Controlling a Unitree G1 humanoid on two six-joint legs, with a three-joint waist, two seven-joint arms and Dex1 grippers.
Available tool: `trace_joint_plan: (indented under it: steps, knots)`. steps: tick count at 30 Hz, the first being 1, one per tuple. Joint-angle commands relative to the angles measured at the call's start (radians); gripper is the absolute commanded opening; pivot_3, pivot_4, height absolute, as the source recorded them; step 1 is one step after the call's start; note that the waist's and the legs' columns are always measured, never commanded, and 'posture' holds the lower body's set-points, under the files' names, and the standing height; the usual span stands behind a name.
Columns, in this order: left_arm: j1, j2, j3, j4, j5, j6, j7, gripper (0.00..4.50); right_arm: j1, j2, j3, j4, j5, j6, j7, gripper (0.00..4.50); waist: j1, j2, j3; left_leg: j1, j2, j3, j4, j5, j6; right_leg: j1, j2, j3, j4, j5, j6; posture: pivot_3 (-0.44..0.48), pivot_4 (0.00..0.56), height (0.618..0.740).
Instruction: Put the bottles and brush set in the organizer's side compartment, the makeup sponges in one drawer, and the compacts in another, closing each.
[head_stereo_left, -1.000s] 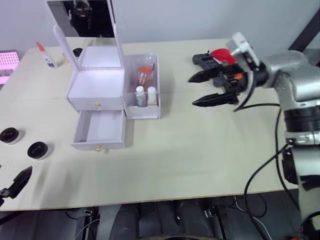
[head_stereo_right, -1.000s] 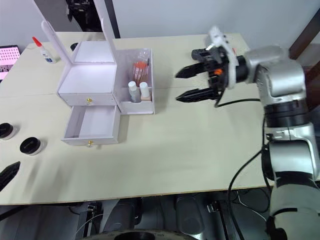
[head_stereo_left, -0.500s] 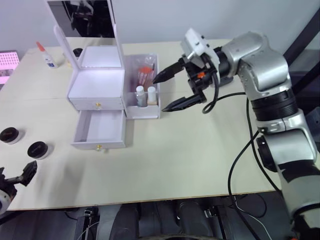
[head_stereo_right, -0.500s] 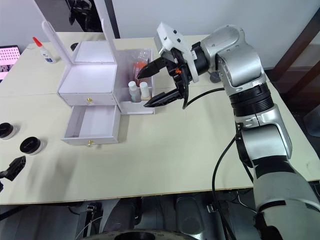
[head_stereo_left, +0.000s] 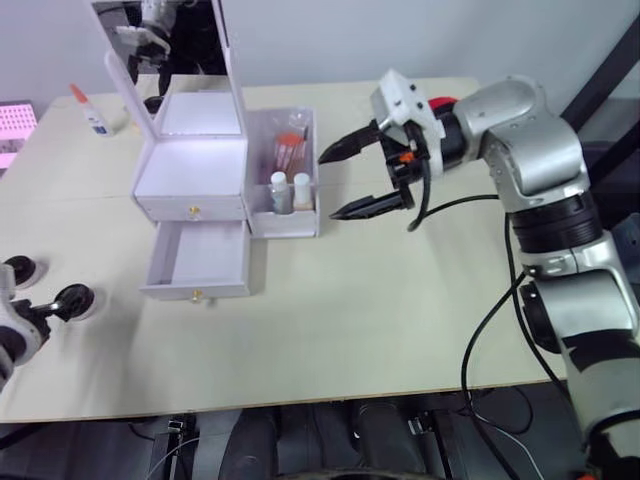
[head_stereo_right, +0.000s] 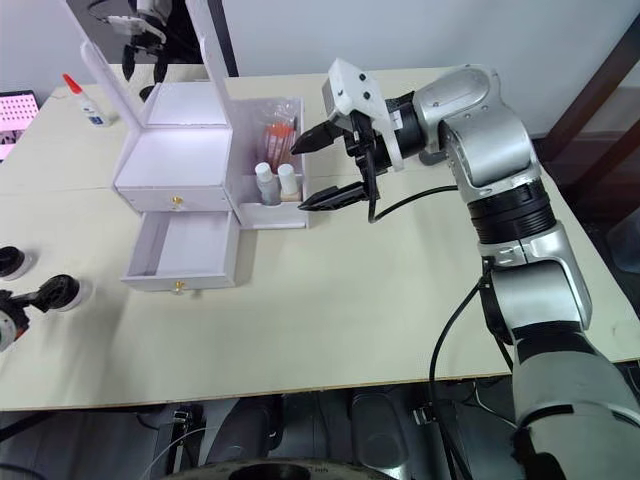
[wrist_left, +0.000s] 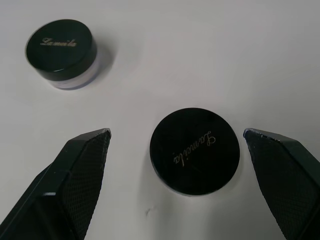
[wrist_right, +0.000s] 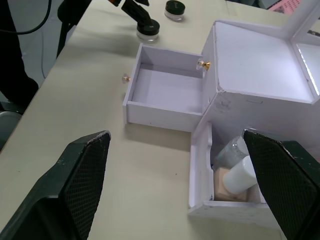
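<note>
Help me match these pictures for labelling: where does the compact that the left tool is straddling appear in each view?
Left eye view: the compact lies near the table's left edge, left of the open drawer.
Right eye view: same spot.
Left wrist view: centred, within the open left tool.
Right wrist view: far across the table, beyond the drawer.
Shared landmark: the second compact just beside it.

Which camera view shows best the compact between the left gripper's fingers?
The left wrist view: the nearer compact shows close, lid lettering visible, between open fingers. Eye views show it small at the table's left edge; the right wrist view, far off.
</note>
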Motion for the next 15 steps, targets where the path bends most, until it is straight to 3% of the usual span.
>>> trace_joint_plan:
  steps: [1, 5, 9, 15]
  knots:
    - [-0.027, 0.016, -0.031, 0.028, 0.051, -0.018, -0.034, 4.47, -0.007, -0.02, -0.032, -0.051, 0.001, 0.008, -0.024, 4.5, 0.0, 0.0, 0.0, 0.0, 0.0, 0.0, 0.0, 0.0, 0.0, 0.0, 0.0, 0.0, 0.0, 0.0, 0.0, 0.0, 0.15, 0.74]
    - [-0.074, 0.006, -0.034, 0.079, 0.076, -0.006, -0.045, 4.47, -0.009, -0.029, -0.028, -0.041, -0.015, -0.009, -0.039, 4.5, -0.001, 0.0, 0.0, 0.0, 0.0, 0.0, 0.0, 0.0, 0.0, 0.0, 0.0, 0.0, 0.0, 0.0, 0.0, 0.0, 0.15, 0.74]
    - [-0.093, -0.008, -0.012, 0.097, 0.083, 0.026, -0.042, 2.63, -0.014, -0.03, -0.028, -0.037, -0.022, -0.01, -0.045, 4.5, -0.001, 0.0, 0.0, 0.0, 0.0, 0.0, 0.0, 0.0, 0.0, 0.0, 0.0, 0.0, 0.0, 0.0, 0.0, 0.0, 0.15, 0.74]
    - [-0.097, -0.045, 0.03, 0.106, 0.077, 0.05, -0.05, 2.59, -0.025, -0.03, -0.031, -0.024, -0.027, -0.015, -0.054, 4.5, -0.002, 0.0, 0.0, 0.0, 0.0, 0.0, 0.0, 0.0, 0.0, 0.0, 0.0, 0.0, 0.001, 0.0, 0.0, 0.0, 0.15, 0.74]
